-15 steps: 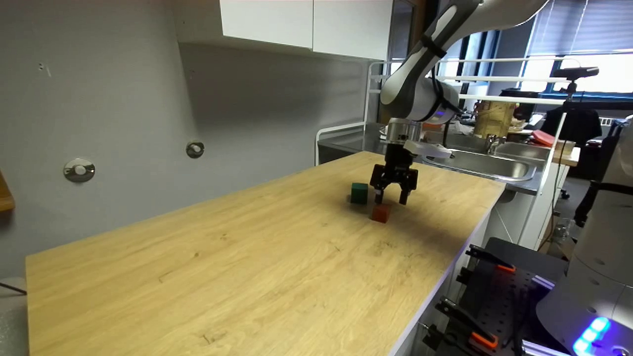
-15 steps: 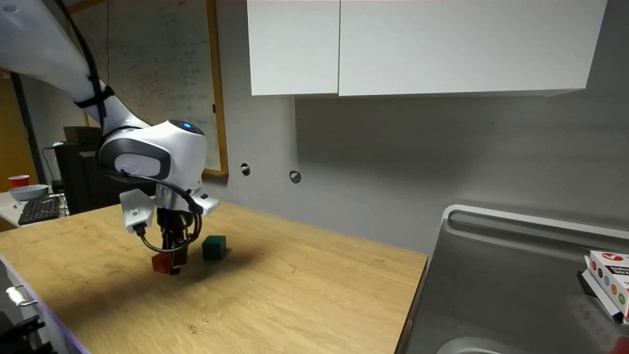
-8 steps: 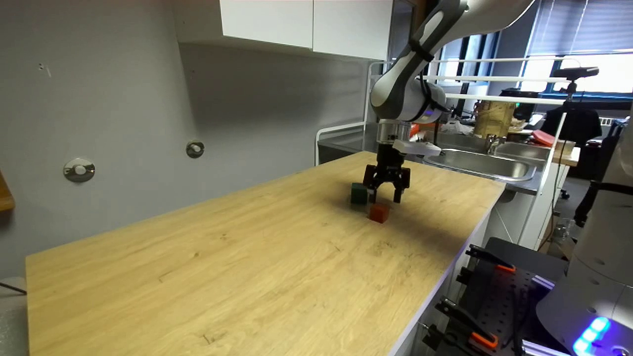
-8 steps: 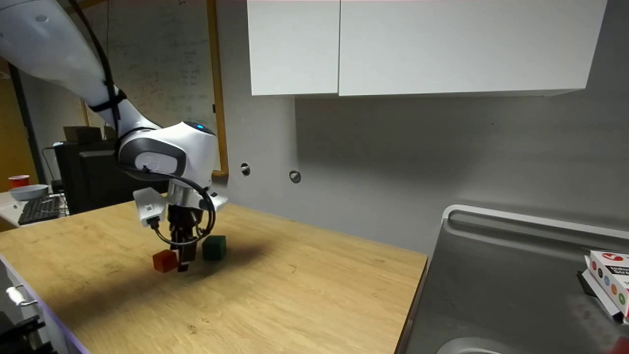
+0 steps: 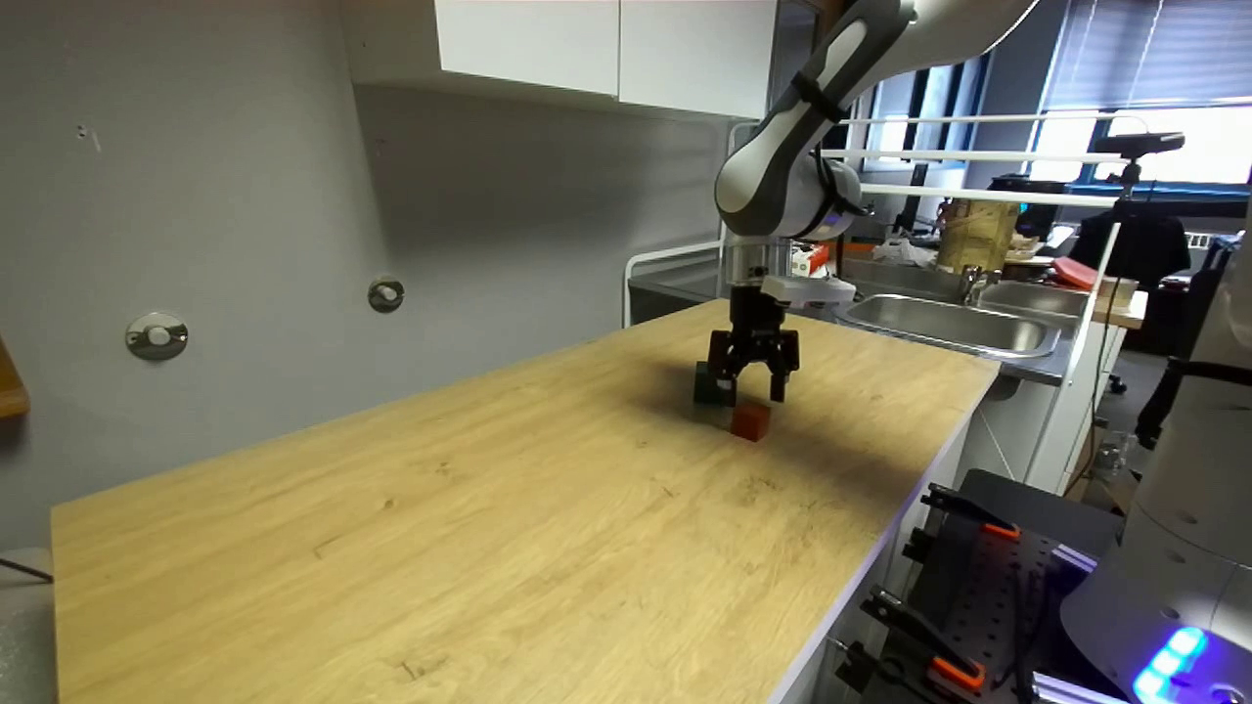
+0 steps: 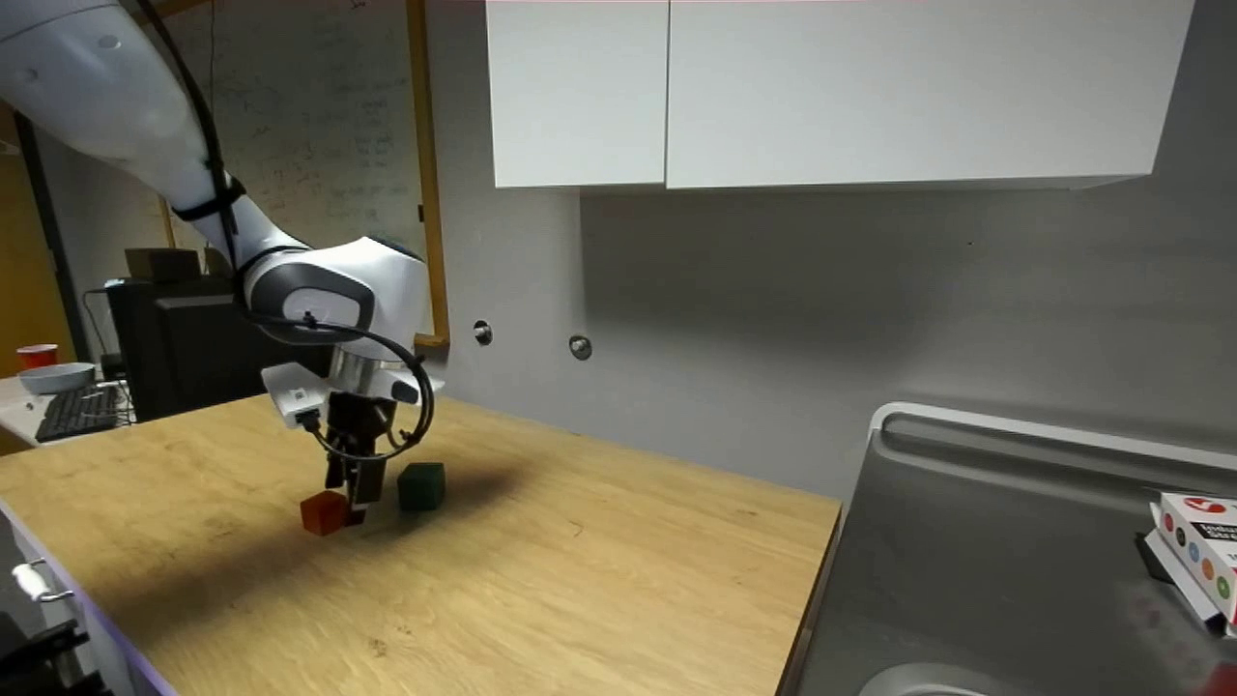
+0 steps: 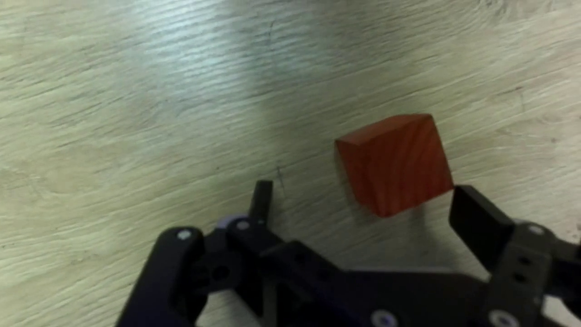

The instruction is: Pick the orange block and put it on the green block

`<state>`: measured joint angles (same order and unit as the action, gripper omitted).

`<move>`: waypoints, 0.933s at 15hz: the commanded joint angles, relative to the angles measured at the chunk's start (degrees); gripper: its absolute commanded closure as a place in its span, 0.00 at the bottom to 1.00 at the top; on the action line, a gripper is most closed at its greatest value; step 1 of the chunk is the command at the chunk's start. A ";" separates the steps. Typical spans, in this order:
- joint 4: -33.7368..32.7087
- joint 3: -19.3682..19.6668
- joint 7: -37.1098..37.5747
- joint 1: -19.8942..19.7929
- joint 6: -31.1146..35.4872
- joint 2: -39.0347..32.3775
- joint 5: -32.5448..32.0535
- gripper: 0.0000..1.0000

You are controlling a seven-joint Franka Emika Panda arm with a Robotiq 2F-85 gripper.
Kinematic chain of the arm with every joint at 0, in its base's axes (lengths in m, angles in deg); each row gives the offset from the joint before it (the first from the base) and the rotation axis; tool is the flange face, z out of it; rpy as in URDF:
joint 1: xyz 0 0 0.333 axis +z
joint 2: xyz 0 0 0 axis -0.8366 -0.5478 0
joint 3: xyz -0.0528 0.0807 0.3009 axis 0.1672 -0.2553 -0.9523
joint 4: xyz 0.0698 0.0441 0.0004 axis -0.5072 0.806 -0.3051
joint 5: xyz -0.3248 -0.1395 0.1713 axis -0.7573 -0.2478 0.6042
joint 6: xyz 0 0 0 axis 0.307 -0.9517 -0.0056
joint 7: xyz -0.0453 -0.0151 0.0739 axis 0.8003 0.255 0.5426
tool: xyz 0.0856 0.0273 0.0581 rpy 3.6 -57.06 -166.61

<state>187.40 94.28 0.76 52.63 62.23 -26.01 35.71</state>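
The orange block (image 5: 751, 421) is a small red-orange cube on the wooden table, also in an exterior view (image 6: 323, 513) and the wrist view (image 7: 399, 168). The green block (image 5: 706, 384) is a dark green cube close by, partly behind a finger there; it shows fully in an exterior view (image 6: 421, 487) and is out of the wrist view. My gripper (image 5: 751, 389) is open and empty, pointing down just over and beside the orange block. In the wrist view the fingers (image 7: 363, 186) are spread; the right fingertip overlaps the orange block's corner. I cannot tell whether it touches.
The wooden table (image 5: 469, 528) runs along a grey wall under white cabinets (image 6: 870, 87). A metal sink (image 5: 949, 323) lies beyond the table's end. A dark grey counter (image 6: 986, 570) with a small box (image 6: 1203, 541) adjoins the table.
My gripper, still open, has shifted toward the green block, to the left in an exterior view, and has stayed at about the same height. Both blocks appear to stay in place.
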 commanded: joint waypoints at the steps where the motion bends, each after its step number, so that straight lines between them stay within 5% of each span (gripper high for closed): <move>1: -1.46 -0.75 2.29 0.26 -2.54 -1.22 -2.24 0.00; 4: -1.29 -0.97 2.05 0.22 -2.87 -1.95 -2.39 0.00; 5: -1.13 -0.92 2.40 0.28 -2.36 -2.15 -2.75 0.25; 7: -1.08 -0.91 2.45 0.32 -2.26 -2.44 -3.17 0.31; 14: -2.09 -0.95 3.13 0.50 -2.75 -2.08 -4.48 0.81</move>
<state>186.60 93.66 1.32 52.82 60.65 -28.28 32.96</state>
